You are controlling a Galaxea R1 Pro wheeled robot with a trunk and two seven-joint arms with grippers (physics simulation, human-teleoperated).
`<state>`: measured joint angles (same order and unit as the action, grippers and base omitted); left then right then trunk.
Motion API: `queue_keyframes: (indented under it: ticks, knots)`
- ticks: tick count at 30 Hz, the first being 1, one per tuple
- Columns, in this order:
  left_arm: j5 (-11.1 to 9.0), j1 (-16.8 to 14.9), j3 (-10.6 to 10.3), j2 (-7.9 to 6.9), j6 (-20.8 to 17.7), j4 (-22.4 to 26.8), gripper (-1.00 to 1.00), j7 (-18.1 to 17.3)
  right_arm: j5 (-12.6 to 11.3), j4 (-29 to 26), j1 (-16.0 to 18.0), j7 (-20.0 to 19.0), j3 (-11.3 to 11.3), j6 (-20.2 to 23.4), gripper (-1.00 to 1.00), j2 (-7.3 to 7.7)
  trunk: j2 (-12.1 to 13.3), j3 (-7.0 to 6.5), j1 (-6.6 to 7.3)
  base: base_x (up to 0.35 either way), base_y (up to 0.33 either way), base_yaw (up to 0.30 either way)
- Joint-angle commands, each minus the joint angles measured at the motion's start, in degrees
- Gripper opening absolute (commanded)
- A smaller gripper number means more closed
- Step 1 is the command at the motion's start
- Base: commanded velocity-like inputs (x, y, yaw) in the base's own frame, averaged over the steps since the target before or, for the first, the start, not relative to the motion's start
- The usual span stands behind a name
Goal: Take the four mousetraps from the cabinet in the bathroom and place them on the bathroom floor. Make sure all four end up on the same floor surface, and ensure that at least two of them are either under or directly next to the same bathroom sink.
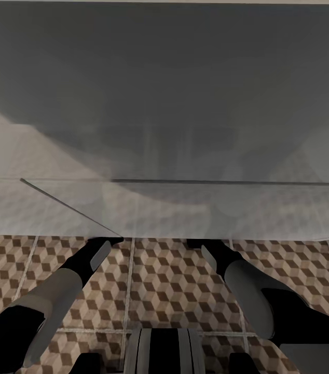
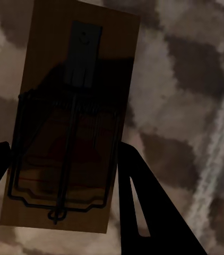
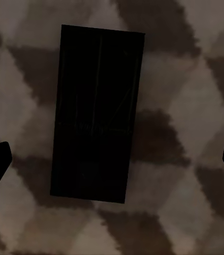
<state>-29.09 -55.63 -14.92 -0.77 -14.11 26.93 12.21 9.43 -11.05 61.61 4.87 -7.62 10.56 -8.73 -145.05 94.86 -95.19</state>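
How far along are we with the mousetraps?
Looks done: one mousetrap lies flat on the patterned floor, the right gripper open and clear of it. In hand: a second trap sits between the left gripper's fingers. Left: setting it down, plus any others; the pictures cannot confirm those.

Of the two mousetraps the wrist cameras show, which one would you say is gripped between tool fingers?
The mousetrap in the left wrist view: the left tool has a finger at each long edge. The other mousetrap lies on the bathroom floor, with the right tool's fingers wide apart.
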Motion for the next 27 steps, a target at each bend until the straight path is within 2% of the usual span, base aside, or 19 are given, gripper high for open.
queue_keyframes:
  ticks: [1,27]
  knots:
    - [-0.53,-0.01,-0.38,-0.09,-0.22,0.14,-1.00,0.41,0.59,-0.11,0.00,0.05,-0.46,0.34,1.00,-0.06,-0.01,0.03,0.01,0.000,0.000,0.000]
    - [-0.53,-0.01,-0.02,-0.10,-0.24,0.93,-1.00,0.19,0.59,-0.63,0.00,0.05,-0.54,0.17,1.00,-0.04,-0.01,0.03,0.01,0.000,0.000,0.000]
